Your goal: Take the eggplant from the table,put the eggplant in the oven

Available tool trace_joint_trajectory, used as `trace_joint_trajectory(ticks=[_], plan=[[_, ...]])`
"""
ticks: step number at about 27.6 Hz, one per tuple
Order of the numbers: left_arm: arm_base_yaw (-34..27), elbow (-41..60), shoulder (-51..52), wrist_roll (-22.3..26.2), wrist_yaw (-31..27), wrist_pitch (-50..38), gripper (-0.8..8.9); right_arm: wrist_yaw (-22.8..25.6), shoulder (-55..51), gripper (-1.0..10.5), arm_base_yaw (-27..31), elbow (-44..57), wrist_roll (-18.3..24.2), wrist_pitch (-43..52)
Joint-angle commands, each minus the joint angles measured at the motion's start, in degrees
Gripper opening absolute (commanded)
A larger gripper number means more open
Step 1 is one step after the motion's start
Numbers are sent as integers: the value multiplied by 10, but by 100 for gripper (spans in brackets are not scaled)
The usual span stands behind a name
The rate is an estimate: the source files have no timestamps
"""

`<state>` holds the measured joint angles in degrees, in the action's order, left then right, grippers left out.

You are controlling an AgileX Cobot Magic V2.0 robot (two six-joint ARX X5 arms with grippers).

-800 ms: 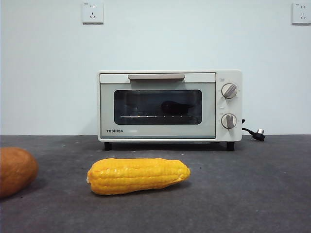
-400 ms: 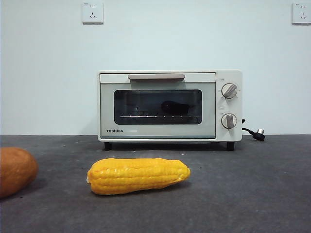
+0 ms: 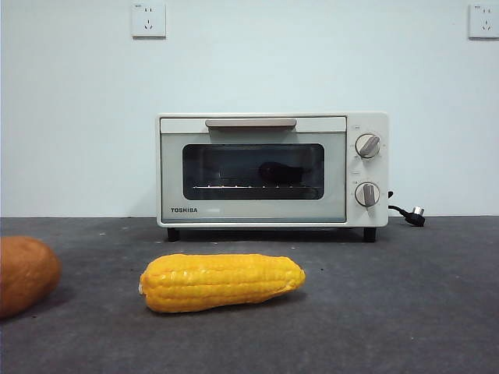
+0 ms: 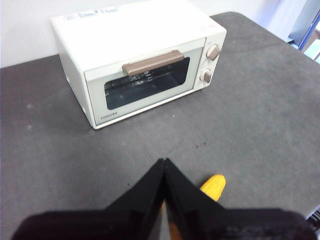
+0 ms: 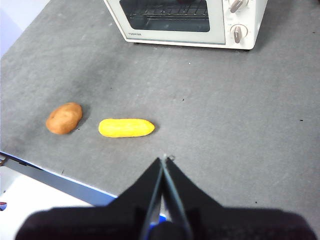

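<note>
Inside the closed oven [image 3: 253, 169], eggplant [image 3: 281, 172] lying lengthwise on rack

A yellow corn cob [image 3: 222, 282] lies on its side on the surface, well out from the back edge, its long axis running across the front view, kernel rows catching the light. An orange-brown rounded vegetable [image 3: 26, 274] sits near it, apart from it, half cut off by the front view's left side; in the right wrist view both lie side by side, near one long edge of the surface. Two white wall sockets [image 3: 148, 19] are mounted high on the pale wall behind. A black power plug [image 3: 413, 215] lies at the back edge.
</note>
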<state>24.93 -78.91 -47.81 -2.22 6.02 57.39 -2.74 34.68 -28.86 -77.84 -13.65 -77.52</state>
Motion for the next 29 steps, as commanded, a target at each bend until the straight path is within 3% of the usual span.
trace_joint_trajectory(ticks=[1, 21, 25, 29], plan=[[1, 0, 2, -6, -1, -13, -4, 3, 0, 1, 0, 0, 4, -13], [1, -3, 1, -2, -1, -66, -4, 3, 0, 1, 0, 0, 4, -13], [1, -3, 3, 33, -7, -86, -4, 3, 0, 1, 0, 0, 4, -13], [-14, -3, 15, 115, -44, -136, -4, 3, 0, 1, 0, 0, 4, -13]])
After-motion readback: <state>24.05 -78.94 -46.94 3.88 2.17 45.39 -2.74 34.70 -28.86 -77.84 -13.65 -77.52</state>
